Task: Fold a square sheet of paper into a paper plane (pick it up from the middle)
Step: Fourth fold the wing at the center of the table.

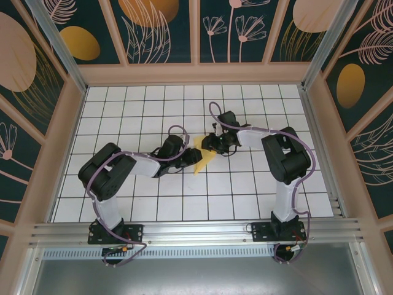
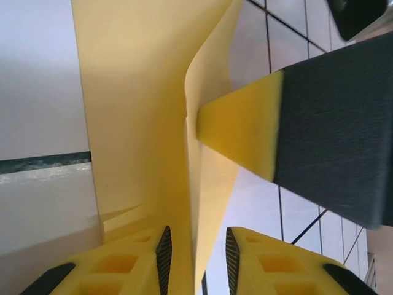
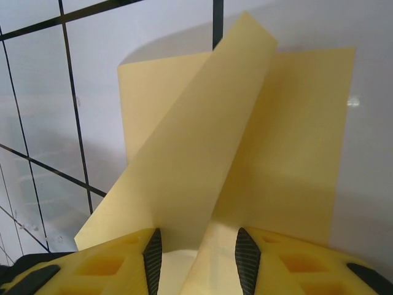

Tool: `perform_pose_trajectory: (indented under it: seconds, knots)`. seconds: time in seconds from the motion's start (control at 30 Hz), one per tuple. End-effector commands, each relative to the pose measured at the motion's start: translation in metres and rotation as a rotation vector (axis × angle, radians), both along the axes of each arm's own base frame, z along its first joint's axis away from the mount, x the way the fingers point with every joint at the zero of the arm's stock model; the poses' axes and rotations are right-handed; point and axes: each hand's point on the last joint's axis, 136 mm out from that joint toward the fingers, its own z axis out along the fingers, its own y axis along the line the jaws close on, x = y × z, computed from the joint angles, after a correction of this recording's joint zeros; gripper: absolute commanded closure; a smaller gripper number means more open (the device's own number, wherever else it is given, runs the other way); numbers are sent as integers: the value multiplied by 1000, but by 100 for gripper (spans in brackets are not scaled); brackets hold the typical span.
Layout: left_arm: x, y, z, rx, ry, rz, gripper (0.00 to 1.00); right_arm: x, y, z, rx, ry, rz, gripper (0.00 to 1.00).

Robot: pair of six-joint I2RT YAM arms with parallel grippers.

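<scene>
Paper (image 2: 135,92) btwn left fingers (image 2: 116,267)

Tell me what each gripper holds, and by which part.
The paper, at its raised fold, lies between the fingers of the left gripper and the right gripper, but each pair stands apart, so a grip cannot be told.

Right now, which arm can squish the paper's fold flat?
Probably left: the paper stands creased between the left pincer's open pads. The right pincer just straddles a loose flap.
</scene>
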Motion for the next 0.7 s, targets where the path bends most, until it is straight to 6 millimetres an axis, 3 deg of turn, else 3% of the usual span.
perform_pose_trajectory:
  seconds: [0.0,0.13,0.3,0.43,0.67]
  knots:
    - [5,-9,4,-36,-7,-21,69,-16,-21,-47,-144,87,-28,57]
    - [6,-10,0,-29,1,-21,75,-16,-20,-46,-142,86,-26,55]
    - [5,-4,-7,1,10,-3,92,-14,-18,-42,-127,74,-13,55]
    - [3,2,-10,5,11,15,100,-9,-11,-21,-50,27,20,55]
    - [1,3,2,-82,-4,33,100,-1,0,23,119,-61,91,55]
